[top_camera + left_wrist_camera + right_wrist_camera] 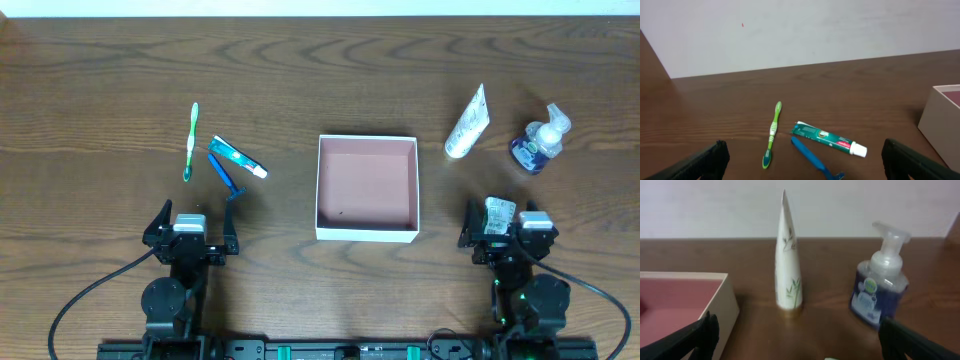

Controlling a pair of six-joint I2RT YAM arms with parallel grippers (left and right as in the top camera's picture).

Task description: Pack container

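- a robot lab bench: black robot arms [170, 300] fixed to a black mounting rail [360, 350] on a dark wood-grain table [320, 60]
- plain white wall [800, 30], loose black cables [100, 281]

Dark wooden table [100, 60], plain white wall [800, 30]

Container [366, 190] at centre; toothbrush [191, 142], toothpaste tube [238, 158] and blue razor [225, 175] near left gripper [196, 213]; white tube [466, 124] and pump bottle [538, 141] near right gripper [500, 214]; both jaws spread wide.
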